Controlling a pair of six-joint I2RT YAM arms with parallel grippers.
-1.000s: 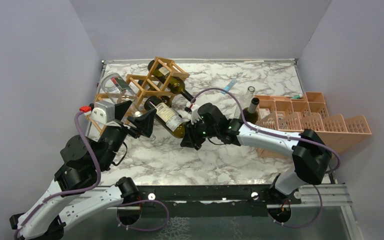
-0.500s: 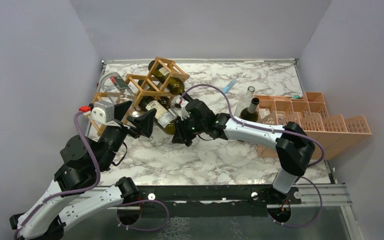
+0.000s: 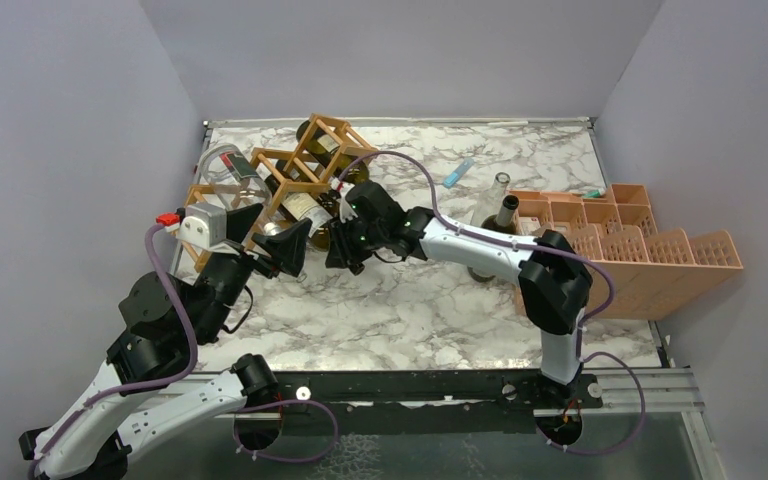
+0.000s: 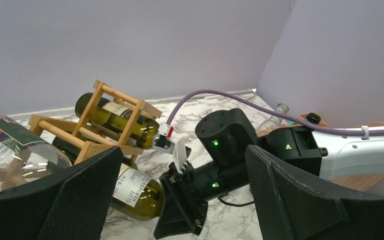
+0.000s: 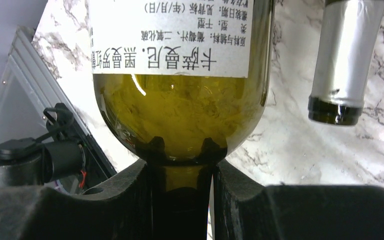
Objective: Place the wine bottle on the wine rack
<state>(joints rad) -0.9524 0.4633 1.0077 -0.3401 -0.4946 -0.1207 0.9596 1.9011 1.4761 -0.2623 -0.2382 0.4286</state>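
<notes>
While my right gripper (image 5: 182, 175) pinches the wine bottle (image 5: 180, 115) by its neck, its body lies among the lower bars of the wine rack (image 3: 300, 165); left gripper (image 3: 270, 235) spread wide.

pink crate (image 3: 660, 272) on marble table (image 3: 410, 322)

Framed by the left hand's (image 4: 182, 156) wide-spread fingers, the right hand (image 4: 174, 202) holds the neck of a green wine bottle (image 4: 136, 192) lying partly inside the wine rack (image 4: 111, 119) on the marble tabletop (image 4: 232, 224).
</notes>
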